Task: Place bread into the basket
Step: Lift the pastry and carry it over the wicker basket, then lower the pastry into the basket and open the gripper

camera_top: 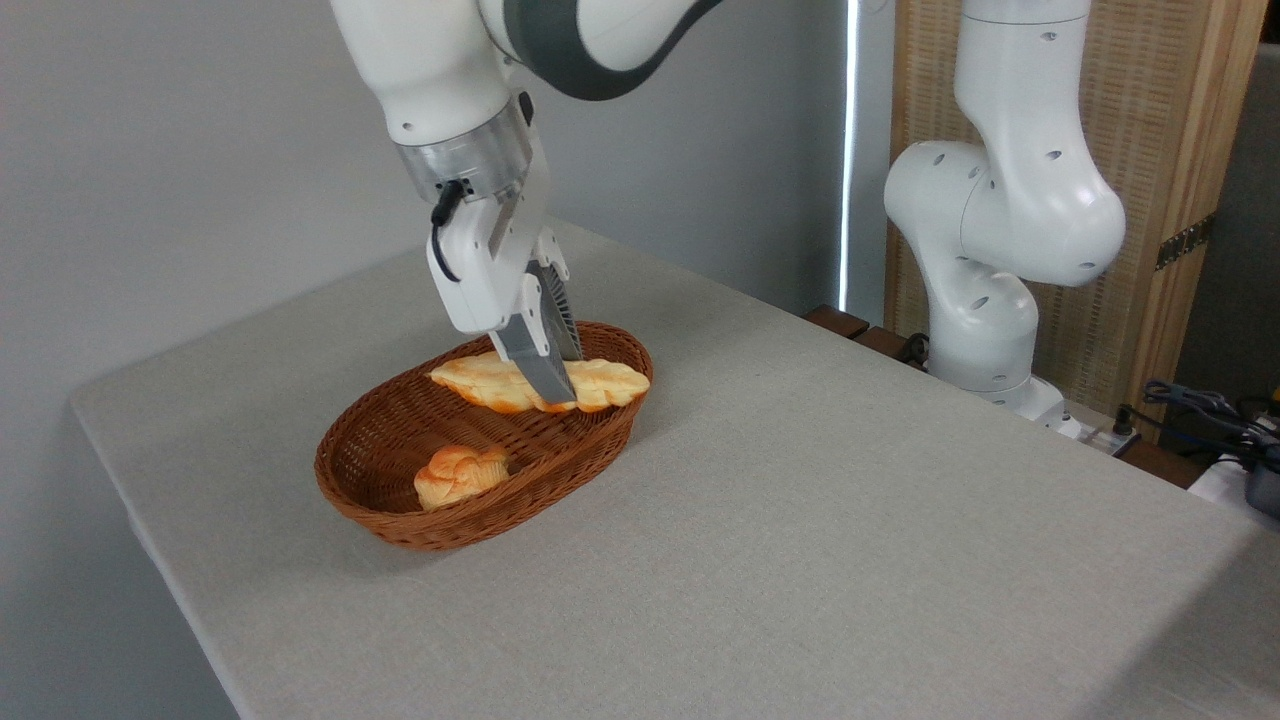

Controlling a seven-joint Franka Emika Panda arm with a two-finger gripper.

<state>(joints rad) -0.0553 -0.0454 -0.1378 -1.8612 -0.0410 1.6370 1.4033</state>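
Plain grey wall fills the left and back, no marks on it. Table w/ grey-beige cloth top runs diagonally; far corner points at the wall, left edge drops into shadow. Thin bright strip of daylight shows vertically behind the far edge. Right of that, a woven-cane panel in a light wood frame w/ a metal hinge. Cables lie past the tabletop's right edge.
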